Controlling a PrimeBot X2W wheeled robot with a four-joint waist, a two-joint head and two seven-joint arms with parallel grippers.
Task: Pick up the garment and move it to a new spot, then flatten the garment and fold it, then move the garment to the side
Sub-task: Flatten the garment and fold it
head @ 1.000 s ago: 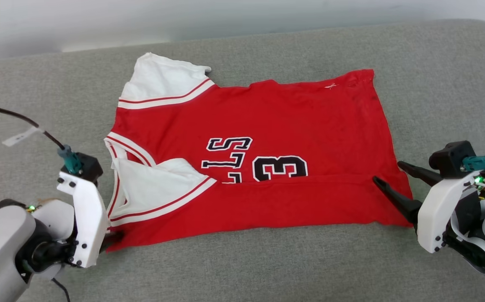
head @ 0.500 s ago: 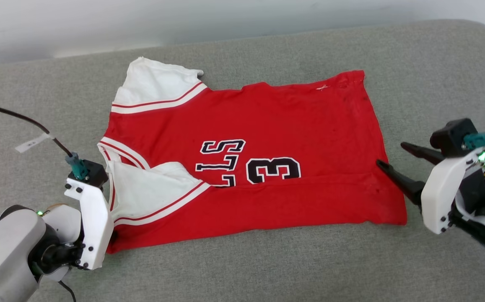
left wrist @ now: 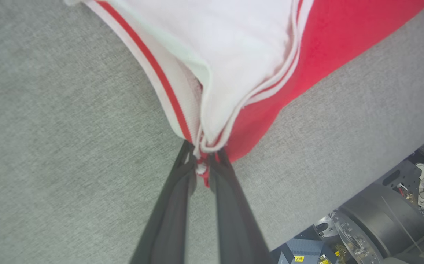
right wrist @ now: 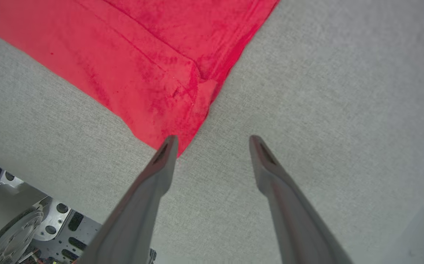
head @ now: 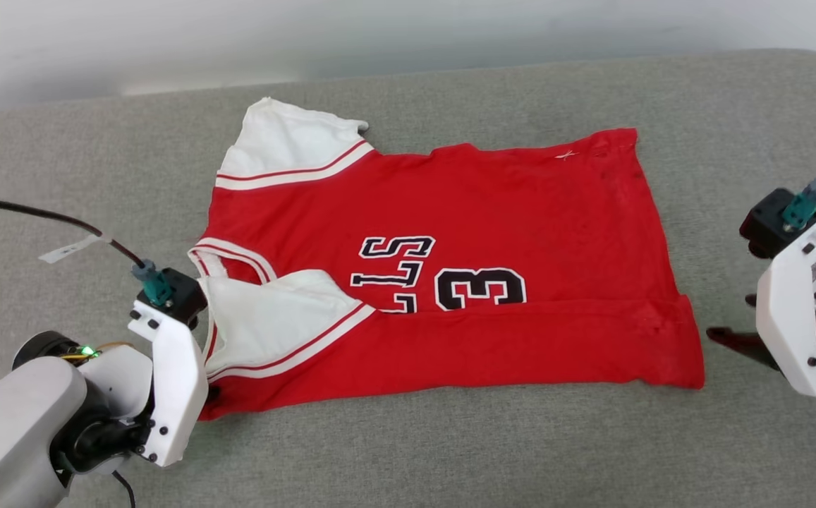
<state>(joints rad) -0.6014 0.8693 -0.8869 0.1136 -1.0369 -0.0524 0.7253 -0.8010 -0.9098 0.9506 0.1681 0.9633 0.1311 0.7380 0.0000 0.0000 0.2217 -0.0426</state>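
A red, white-sleeved jersey shirt (head: 485, 212) is laid on a grey fabric cushion (head: 408, 451). Its corner is clamped in the left gripper (left wrist: 202, 154); the right gripper (right wrist: 213, 141) is held with jaws parted beside the hem.

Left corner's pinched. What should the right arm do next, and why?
Probably ease the right gripper forward around the garment's hem corner: its open jaws aren't around it yet, and the left gripper is shut on its corner.
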